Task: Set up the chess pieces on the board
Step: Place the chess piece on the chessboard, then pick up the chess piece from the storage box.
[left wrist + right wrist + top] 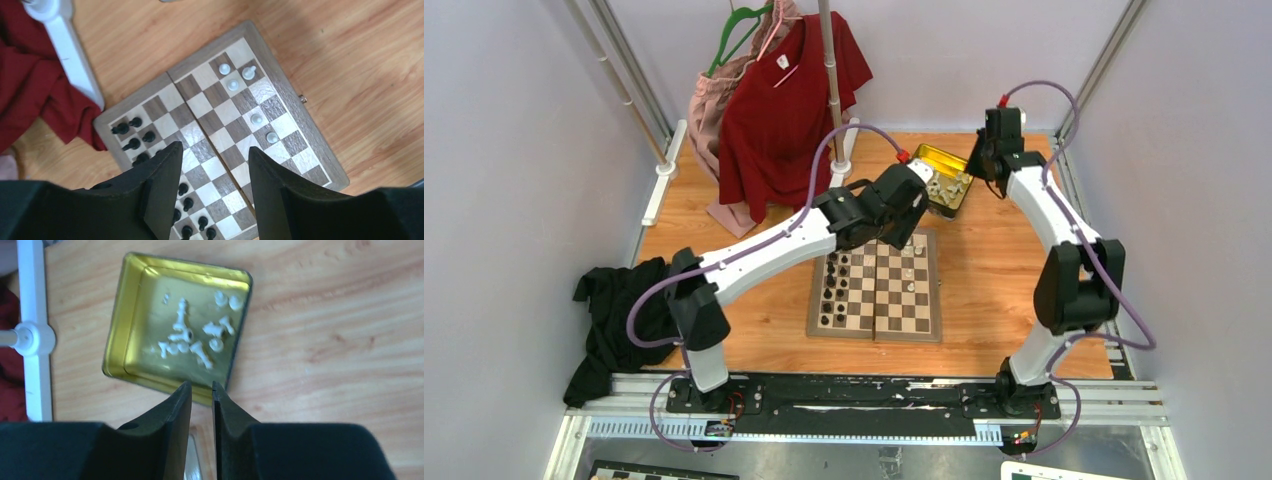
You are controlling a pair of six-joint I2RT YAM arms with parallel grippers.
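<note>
The black fingers [160, 195] of my left gripper [215, 148] hide, at the bottom of the frame, squares of the folding wooden chessboard [227, 111] and some small black figures [188, 204]. The tiny white chess pieces [182, 335] in the shiny gold tin [122, 325] blur together; I can't name them.

Top cam high from near edge; wrist cams downward: L over board [227, 112], R over tin [145, 310].

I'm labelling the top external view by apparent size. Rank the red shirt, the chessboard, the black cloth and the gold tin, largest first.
1. red shirt, clearly the largest.
2. board and black cloth: they look about alike and each is partly hidden, so I won't rank them.
3. gold tin, the smallest.
</note>
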